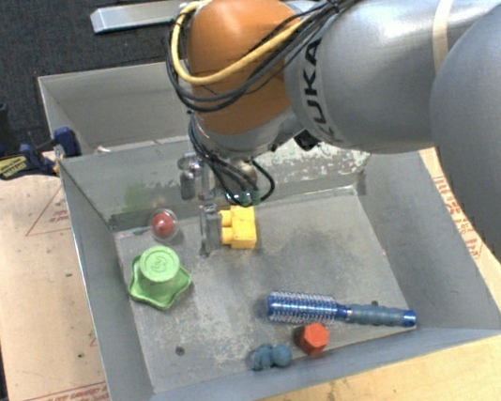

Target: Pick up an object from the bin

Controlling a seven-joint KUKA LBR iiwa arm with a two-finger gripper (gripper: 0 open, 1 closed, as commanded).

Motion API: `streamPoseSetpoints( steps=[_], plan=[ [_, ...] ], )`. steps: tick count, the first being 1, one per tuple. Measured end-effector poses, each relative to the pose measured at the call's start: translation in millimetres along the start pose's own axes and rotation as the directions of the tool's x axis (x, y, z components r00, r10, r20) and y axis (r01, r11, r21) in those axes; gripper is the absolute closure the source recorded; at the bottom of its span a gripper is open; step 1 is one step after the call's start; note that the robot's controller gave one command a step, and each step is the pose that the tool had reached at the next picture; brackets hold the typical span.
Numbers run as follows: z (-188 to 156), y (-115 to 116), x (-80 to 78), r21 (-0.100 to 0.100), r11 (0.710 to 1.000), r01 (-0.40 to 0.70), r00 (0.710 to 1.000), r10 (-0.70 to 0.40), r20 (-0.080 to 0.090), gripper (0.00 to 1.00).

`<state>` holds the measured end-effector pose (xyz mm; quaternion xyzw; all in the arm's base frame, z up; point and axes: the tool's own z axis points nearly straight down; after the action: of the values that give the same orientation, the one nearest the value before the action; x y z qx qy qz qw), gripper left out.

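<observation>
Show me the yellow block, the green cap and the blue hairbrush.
yellow block (240, 230): camera view, its front face.
green cap (158, 267): camera view, its round top.
blue hairbrush (302, 308): camera view, its bristle head.

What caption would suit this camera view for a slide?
Gripper low beside a yellow block near the back of the grey bin, with a green cap, red ball and blue hairbrush lying apart.

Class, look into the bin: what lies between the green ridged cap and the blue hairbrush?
Nothing. In the camera view, the stretch of bin floor between the green cap and the blue hairbrush is bare grey metal.
</observation>
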<state>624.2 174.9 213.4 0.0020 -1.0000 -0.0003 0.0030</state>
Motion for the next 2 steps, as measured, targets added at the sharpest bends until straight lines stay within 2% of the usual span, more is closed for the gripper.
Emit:
streamPoseSetpoints(
  steps=[1, 2],
  plan=[
    [86, -111, 31.1, 0.003, 0.989, -0.147, 0.989, 0.147, 0.001, 0.0],
    [82, -111, 98.9, 0.0, 1.0, -0.001, 1.0, 0.001, 0.003, 0.0]
  ],
)
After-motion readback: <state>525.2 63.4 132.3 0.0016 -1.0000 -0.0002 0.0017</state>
